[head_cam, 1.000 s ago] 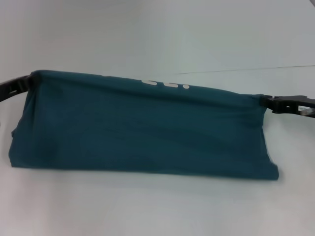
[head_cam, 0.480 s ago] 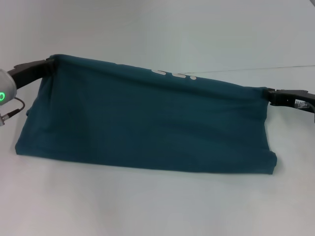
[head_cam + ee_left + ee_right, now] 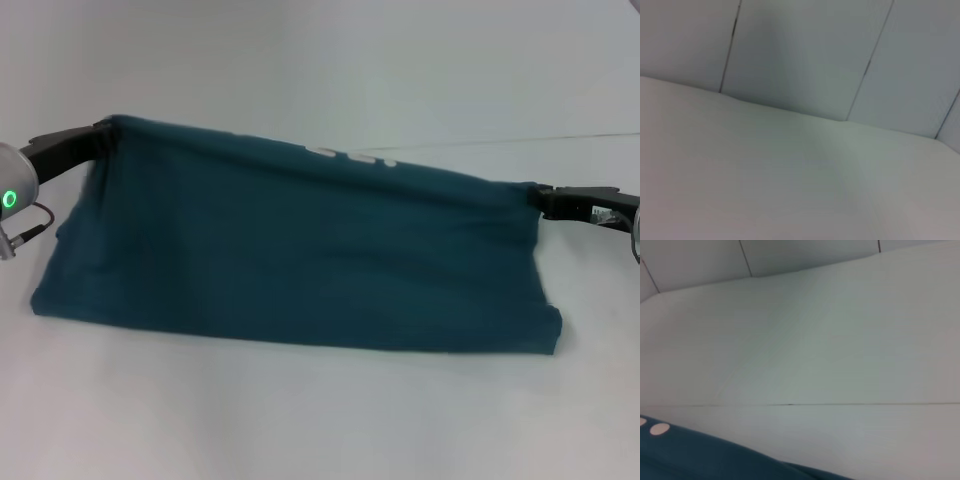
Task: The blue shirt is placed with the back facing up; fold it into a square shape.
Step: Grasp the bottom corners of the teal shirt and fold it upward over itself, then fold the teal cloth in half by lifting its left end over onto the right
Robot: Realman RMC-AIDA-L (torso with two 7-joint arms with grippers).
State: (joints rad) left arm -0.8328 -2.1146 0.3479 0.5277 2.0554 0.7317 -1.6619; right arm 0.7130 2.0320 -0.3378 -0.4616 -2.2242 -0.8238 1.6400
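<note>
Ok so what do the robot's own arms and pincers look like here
In the head view the left pincer is slim and black, on a pale grey wrist housing with a glowing green ring light and a thin dark cable beneath. The right pincer is also black and slim, with small pale markings farther back along it.

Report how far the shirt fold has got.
Done: the dark teal-blue cotton shirt is already doubled into a long band on the white table. In hand: the left gripper and right gripper hold its far edge raised, one at each end. Left: lay it down and fold the band square.
</note>
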